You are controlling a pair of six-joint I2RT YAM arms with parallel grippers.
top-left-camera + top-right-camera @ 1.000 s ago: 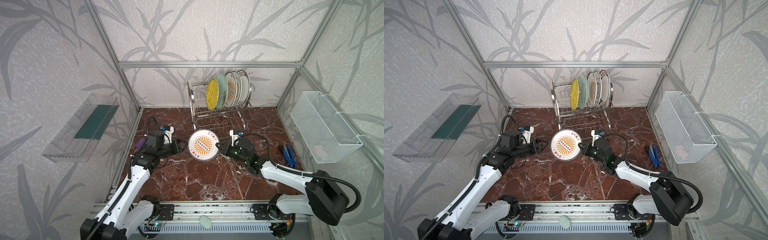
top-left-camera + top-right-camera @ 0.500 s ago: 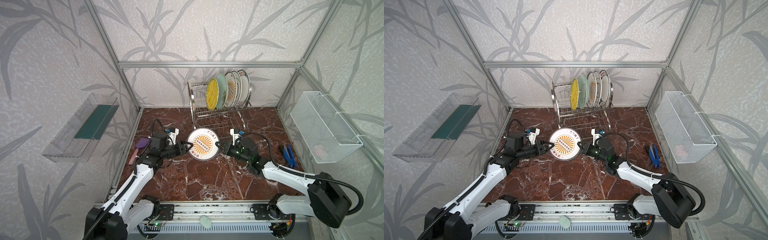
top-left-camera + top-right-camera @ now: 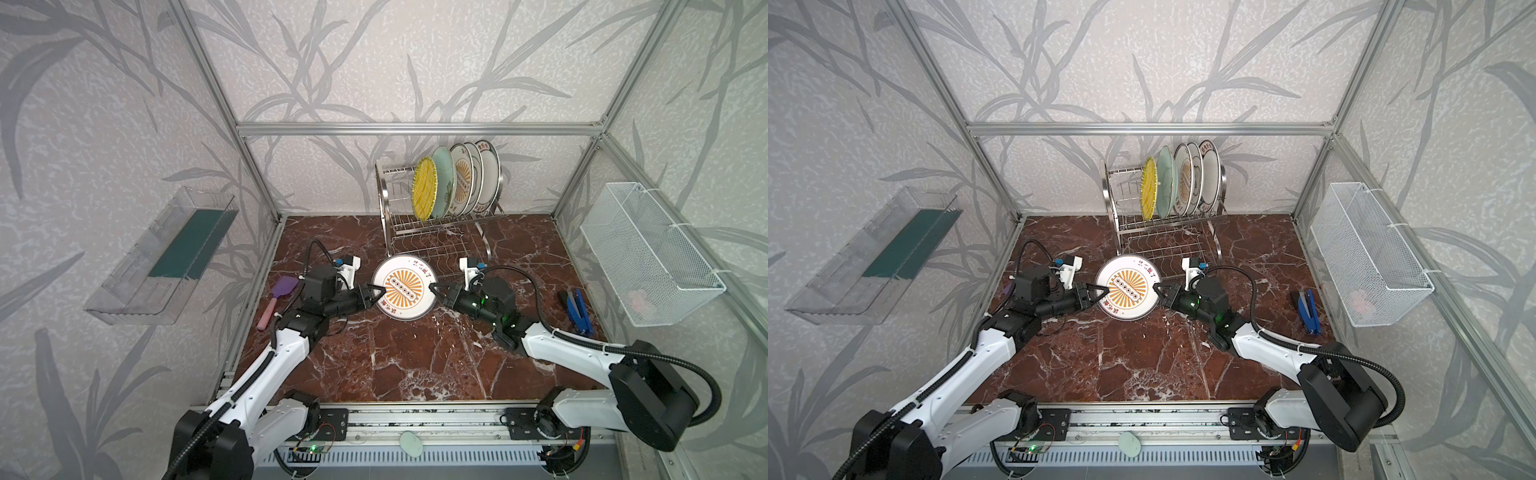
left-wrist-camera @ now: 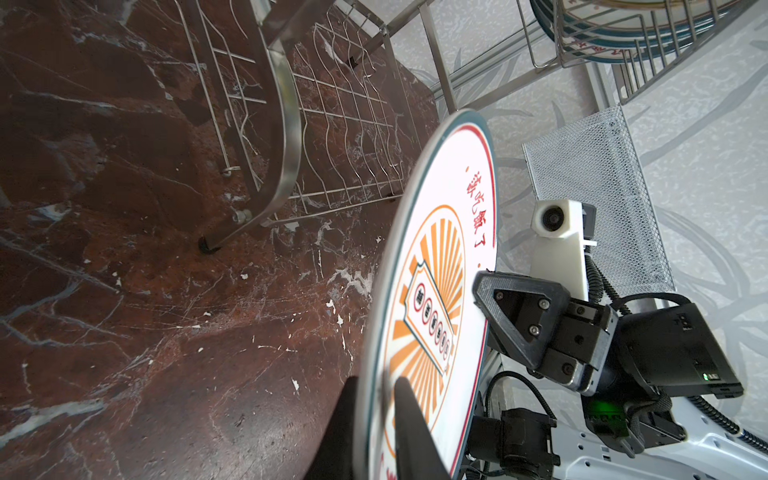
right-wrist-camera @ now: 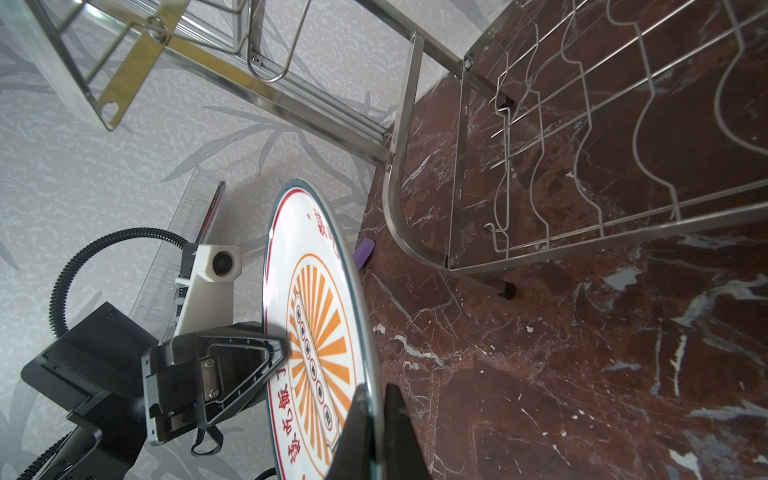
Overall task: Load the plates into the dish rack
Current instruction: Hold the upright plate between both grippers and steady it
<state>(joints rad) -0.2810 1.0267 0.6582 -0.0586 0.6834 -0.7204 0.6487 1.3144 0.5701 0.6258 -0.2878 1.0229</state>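
A white plate with an orange sunburst (image 3: 403,289) (image 3: 1127,286) hangs tilted above the marble floor, just in front of the dish rack (image 3: 436,249) (image 3: 1163,245). My left gripper (image 3: 376,291) (image 4: 376,384) is shut on its left rim, one finger on each face. My right gripper (image 3: 432,286) (image 5: 376,388) is shut on the opposite rim. Both wrist views show the plate's printed face at a steep slant. Several plates stand upright in the rack's upper shelf: a yellow one (image 3: 424,193), a pale teal one (image 3: 442,183), a sunburst one (image 3: 462,183) and white ones (image 3: 488,174).
A purple spatula (image 3: 280,299) lies at the floor's left edge behind my left arm. A blue tool (image 3: 575,307) lies at the right. A white mesh basket (image 3: 648,253) hangs on the right wall and a clear tray (image 3: 166,253) on the left wall.
My left gripper moved right to the plate's left rim and closed on it. The right gripper kept its hold, and the plate stayed roughly in place.
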